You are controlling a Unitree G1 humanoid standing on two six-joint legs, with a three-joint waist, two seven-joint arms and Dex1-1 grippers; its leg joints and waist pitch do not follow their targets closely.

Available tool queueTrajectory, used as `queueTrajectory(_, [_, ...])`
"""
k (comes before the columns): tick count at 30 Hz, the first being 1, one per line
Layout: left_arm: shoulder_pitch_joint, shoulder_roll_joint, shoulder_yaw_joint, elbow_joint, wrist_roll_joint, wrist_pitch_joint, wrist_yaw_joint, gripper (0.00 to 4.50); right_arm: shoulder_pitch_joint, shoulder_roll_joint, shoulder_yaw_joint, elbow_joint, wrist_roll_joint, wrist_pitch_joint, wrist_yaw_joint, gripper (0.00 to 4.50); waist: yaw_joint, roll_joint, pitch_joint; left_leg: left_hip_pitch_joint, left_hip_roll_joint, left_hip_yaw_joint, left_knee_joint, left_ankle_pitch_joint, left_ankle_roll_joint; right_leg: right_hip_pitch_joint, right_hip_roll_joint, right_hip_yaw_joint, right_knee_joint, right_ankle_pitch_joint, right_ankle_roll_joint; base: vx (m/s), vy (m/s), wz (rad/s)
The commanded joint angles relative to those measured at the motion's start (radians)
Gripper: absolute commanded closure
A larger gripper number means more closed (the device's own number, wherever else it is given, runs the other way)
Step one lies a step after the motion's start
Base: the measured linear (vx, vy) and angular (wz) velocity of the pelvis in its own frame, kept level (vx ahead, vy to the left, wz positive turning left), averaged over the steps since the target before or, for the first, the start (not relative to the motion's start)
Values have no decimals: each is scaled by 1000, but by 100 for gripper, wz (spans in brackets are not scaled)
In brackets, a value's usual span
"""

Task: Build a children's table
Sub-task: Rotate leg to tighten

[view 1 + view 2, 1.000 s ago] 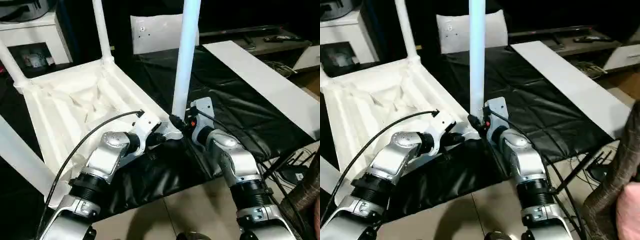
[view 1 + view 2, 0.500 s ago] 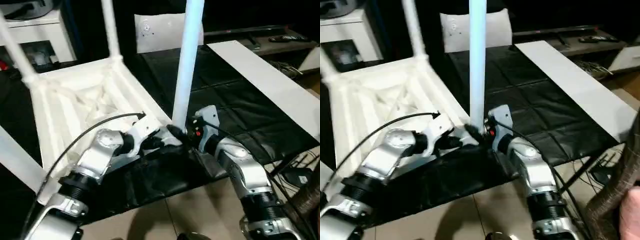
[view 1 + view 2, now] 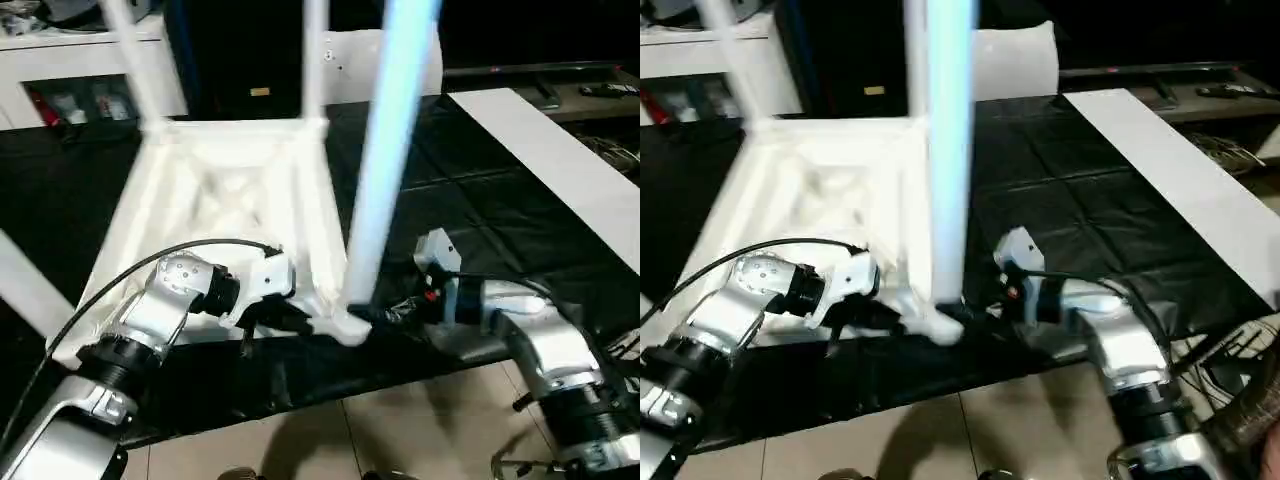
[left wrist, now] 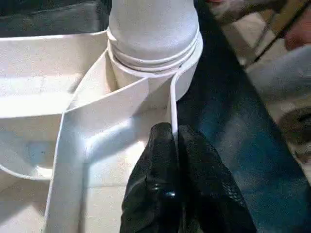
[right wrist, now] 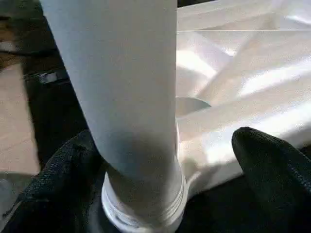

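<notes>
Left gripper (image 4: 176,141) pinching tabletop (image 3: 230,190) rim beside corner socket; right gripper (image 5: 165,184) gaping around upright leg (image 3: 385,150) base, not clamping.

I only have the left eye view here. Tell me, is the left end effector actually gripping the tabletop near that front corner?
Observer: Yes. The left end effector is shut on the tabletop's thin upright rim, right beside the corner socket.
Operator: And the right one, is it clamped on the leg?
Observer: No. The right end effector is open, its fingers on either side of the base of the leg, and one finger stands clear of it.
Operator: Is the leg in the socket?
Observer: Its ribbed end sits inside the socket's ring. How deep it goes, I cannot tell.
</notes>
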Motion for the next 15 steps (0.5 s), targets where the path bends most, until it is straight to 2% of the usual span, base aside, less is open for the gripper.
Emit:
queueTrajectory(1, [-28,-10,-68,-4,8,-46,-88,450,-18,-16,12,-1,26,4,55,1,-4,-1,-64,7,44,-4,-72,-212,55,56,-65,61,-70,-357,-163,0,0,0])
queueTrajectory(2, [-35,-12,-75,3,10,-59,-111,450,-22,-21,19,-2,40,19,97,18,0,-1,-64,7,45,-3,-72,-205,58,55,-64,62,-69,-351,-162,0,0,0])
queueTrajectory(7, [-54,-21,-96,19,20,-84,-153,450,-46,-21,28,33,71,45,170,60,3,-1,-67,4,47,-5,-71,-196,54,57,-65,60,-63,-320,-180,0,0,0])
queueTrajectory(8, [-57,-25,-98,20,17,-83,-153,450,-51,-25,35,40,72,48,184,69,4,2,-66,4,47,-5,-72,-196,53,58,-66,60,-64,-321,-179,0,0,0])
queueTrajectory(10, [-66,-34,-101,29,16,-88,-150,450,-61,-31,46,47,80,69,217,78,4,-1,-67,3,46,-5,-71,-196,51,59,-65,60,-64,-323,-179,0,0,0])
queueTrajectory(11, [-69,-36,-102,32,16,-91,-151,450,-63,-33,49,47,84,78,228,102,4,-2,-67,2,45,-4,-70,-195,52,59,-64,59,-65,-325,-178,0,0,0])
queueTrajectory(15, [-79,-37,-100,61,25,-114,-153,450,-71,-43,60,42,98,109,265,119,5,-1,-68,4,45,-5,-69,-189,51,59,-64,59,-66,-339,-170,0,0,0])
